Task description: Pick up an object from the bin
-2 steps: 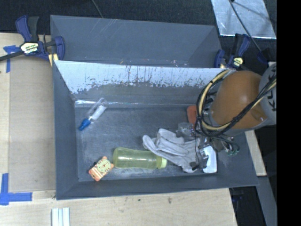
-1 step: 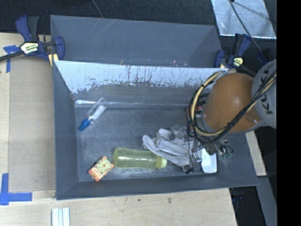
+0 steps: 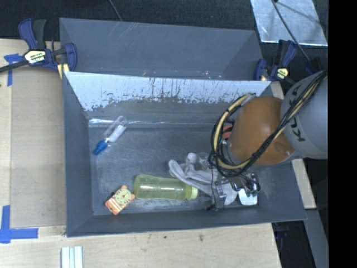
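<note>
Claw [image 3: 218,199] low, near right, just beside yellow-green bottle [image 3: 164,188] cap end; opening cannot tell. Centre across bottle before closing.

blue-capped tube [image 3: 109,137], orange packet [image 3: 119,200], yellow bottle [image 3: 164,187]

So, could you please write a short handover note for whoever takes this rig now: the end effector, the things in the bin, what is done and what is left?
End effector: low in the front right of the grey metal bin; nothing visibly held.
Nearest things: a pale yellow-green translucent plastic bottle lying on its side by the front wall, a crumpled white-grey soft item behind it, and a small white and blue item on the right.
Further left: a small orange patterned packet and a clear plastic tube with a blue tip.
Done: the arm is in the bin.
Left: grasp one thing and lift it out.
</note>
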{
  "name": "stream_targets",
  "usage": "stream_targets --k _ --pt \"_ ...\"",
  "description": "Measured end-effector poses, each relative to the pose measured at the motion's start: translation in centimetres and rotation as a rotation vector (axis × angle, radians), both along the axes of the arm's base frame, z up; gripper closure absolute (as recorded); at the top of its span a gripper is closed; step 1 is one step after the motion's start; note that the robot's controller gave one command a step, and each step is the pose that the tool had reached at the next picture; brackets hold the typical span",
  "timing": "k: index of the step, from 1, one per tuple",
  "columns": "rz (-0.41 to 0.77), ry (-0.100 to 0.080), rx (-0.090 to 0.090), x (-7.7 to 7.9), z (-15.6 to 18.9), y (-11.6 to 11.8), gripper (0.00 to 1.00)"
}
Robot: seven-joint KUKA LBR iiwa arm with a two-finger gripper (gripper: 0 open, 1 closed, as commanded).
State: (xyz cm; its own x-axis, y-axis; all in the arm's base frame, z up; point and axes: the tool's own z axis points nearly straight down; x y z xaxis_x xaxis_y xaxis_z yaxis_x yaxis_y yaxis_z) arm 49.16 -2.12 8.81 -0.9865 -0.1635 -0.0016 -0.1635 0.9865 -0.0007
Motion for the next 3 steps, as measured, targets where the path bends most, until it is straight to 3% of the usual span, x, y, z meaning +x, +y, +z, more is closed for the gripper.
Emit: stream_targets --k 1,3 --pt "0.121 -0.02 0.001 -0.37 -1.39 3.43 1.0" --pt "0.121 -0.012 0.001 -0.49 -0.93 3.43 1.0"
